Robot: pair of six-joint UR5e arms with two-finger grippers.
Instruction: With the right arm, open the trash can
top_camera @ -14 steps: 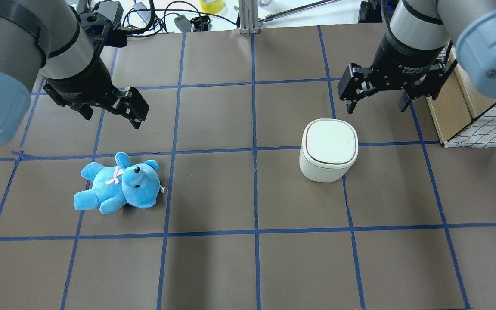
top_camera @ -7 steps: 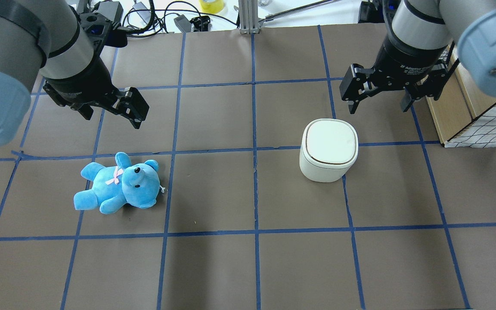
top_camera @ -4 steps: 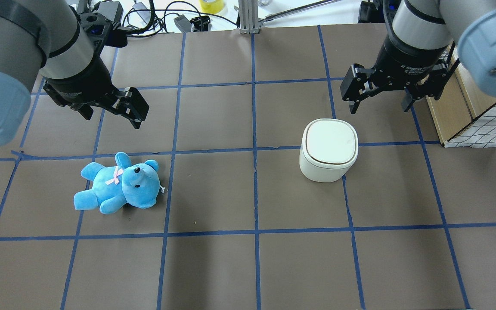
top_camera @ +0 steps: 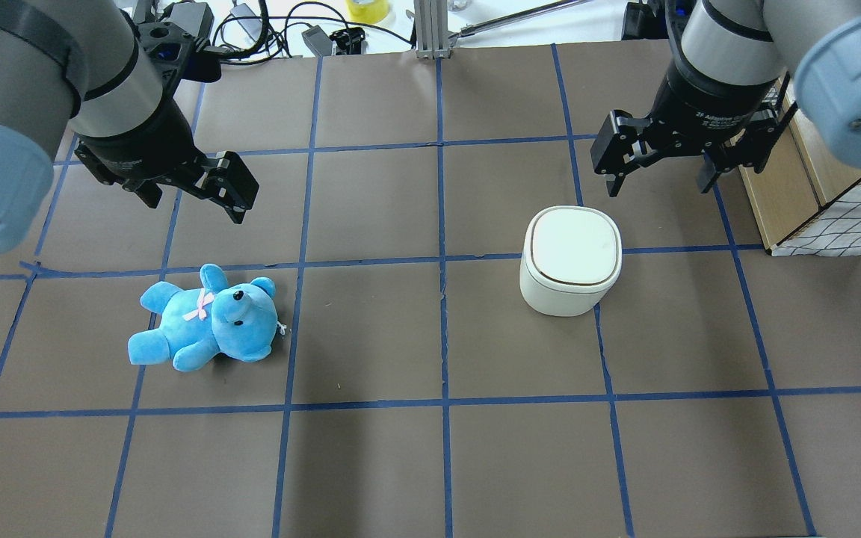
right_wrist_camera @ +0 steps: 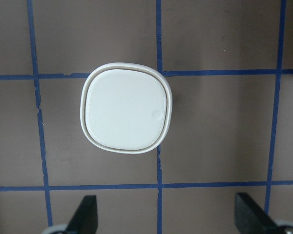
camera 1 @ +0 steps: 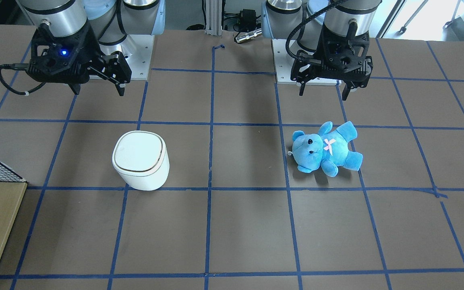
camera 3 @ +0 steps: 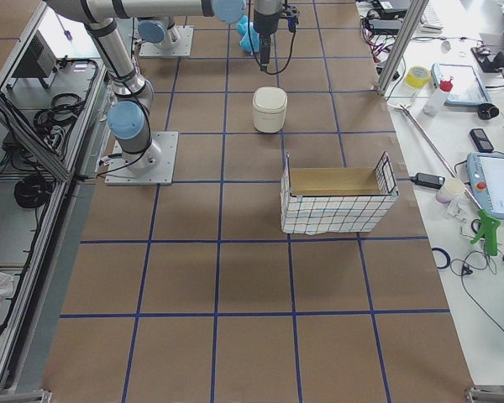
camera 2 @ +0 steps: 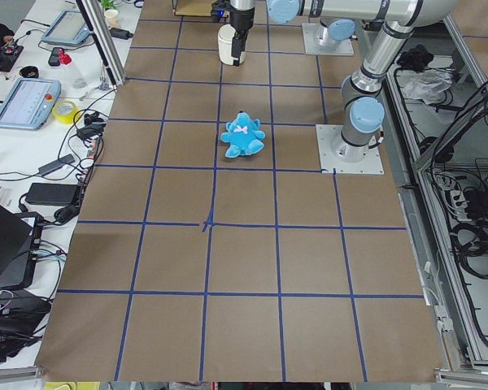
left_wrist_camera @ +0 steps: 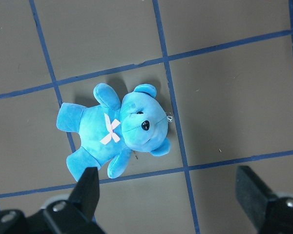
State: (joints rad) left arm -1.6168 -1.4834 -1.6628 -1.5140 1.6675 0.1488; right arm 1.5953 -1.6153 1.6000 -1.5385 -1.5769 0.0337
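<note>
Nothing of the opening is done yet. The trash can (top_camera: 570,260) stands upright on the worktop (top_camera: 371,336), at about 3 o'clock from the worktop's middle in the overhead view. Its flat lid (top_camera: 574,245) is seated all round, with the dark seam unbroken.

The right pincer (top_camera: 656,188) hangs above the worktop at about 1 o'clock from the can, apart from it, with its fingers spread wide and nothing between them. Its wrist camera looks straight down on the lid, and both fingertips (right_wrist_camera: 85,214) sit at the bottom of that picture, well clear of the can. A small round dimple (right_wrist_camera: 157,113) shows at 3 o'clock on the lid; it may be the place to press, though that is only a guess. Probably the whole job is left: bring the pincer over the lid, come down, and press or lift it.

The left pincer (top_camera: 195,209) is also spread and empty, above the blue teddy bear (top_camera: 206,320), which lies at 9 o'clock from the can, well apart.

Compared with two seconds ago, the right pincer has drifted only slightly, toward 3 o'clock. The can, the bear and the left pincer are where they were.
</note>
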